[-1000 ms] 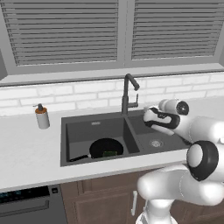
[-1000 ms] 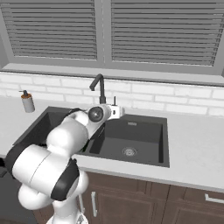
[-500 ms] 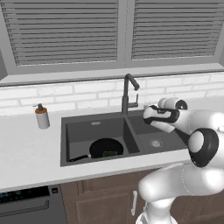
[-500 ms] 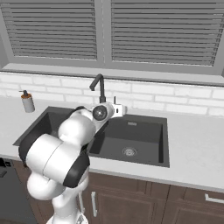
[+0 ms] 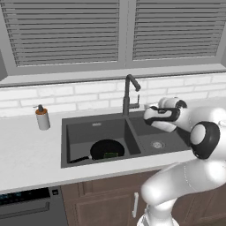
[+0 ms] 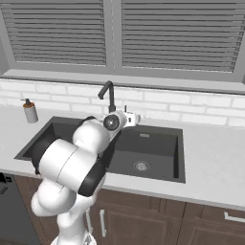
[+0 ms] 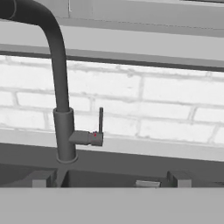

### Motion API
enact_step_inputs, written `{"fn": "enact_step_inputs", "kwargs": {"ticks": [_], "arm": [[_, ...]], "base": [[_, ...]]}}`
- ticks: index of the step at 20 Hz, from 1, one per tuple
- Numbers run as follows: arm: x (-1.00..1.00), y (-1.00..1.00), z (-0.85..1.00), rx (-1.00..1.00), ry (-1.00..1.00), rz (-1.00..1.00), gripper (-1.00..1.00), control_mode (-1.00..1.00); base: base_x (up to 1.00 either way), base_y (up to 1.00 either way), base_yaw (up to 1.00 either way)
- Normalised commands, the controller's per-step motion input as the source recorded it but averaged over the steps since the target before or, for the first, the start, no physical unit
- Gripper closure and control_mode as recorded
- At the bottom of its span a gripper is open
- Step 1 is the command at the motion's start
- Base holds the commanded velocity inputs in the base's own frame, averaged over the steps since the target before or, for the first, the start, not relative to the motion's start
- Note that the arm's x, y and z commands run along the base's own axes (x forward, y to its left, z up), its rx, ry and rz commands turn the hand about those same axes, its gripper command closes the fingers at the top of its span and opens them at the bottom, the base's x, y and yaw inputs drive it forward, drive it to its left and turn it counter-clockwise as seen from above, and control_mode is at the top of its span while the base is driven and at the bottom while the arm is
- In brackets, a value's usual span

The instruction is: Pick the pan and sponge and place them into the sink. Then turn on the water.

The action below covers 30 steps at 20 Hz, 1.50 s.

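Note:
The black pan [image 5: 104, 149] lies in the left basin of the dark grey sink [image 5: 88, 132], its handle pointing left. The green sponge [image 5: 110, 155] rests inside the pan. My gripper [image 5: 147, 116] hovers over the right basin, level with the faucet [image 5: 128, 94] and just to its right. In the hand view the gripper [image 7: 109, 180] is open and its fingertips [image 7: 41, 178] stand wide apart with nothing between them. They face the faucet's small upright lever [image 7: 100, 124]. No water runs from the spout. In the right base view the gripper [image 6: 132, 118] sits beside the faucet [image 6: 109, 94].
A soap dispenser [image 5: 42, 118] stands on the counter left of the sink. A white brick backsplash [image 7: 166, 105] and window sill run close behind the faucet. The right basin [image 6: 148, 153] holds a round drain [image 6: 140, 166].
The hand has shifted left toward the faucet and the elbow has swung. The pan and the sponge have not moved. The jaws remain open.

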Motion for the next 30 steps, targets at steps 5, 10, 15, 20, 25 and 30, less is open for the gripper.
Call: {"fn": "enact_step_inputs", "kwargs": {"ticks": [5, 10, 15, 20, 25, 30], "arm": [[0.12, 0.00, -0.25, 0.00, -0.17, 0.00, -1.00, -1.00], [0.07, 0.00, -0.42, 0.00, -0.19, 0.00, -1.00, -1.00], [0.00, 0.08, -0.39, 0.00, -0.04, 0.00, -1.00, -1.00], [0.01, 0.02, -0.26, 0.00, 0.00, 0.00, -1.00, -1.00], [0.07, 0.00, -0.02, 0.00, 0.00, 0.00, -1.00, -1.00], [0.36, 0.03, -0.06, 0.00, -0.05, 0.00, -1.00, -1.00]], "base": [[0.00, 0.00, 0.00], [0.00, 0.00, 0.00], [0.00, 0.00, 0.00], [0.00, 0.00, 0.00], [0.00, 0.00, 0.00], [0.00, 0.00, 0.00]]}}
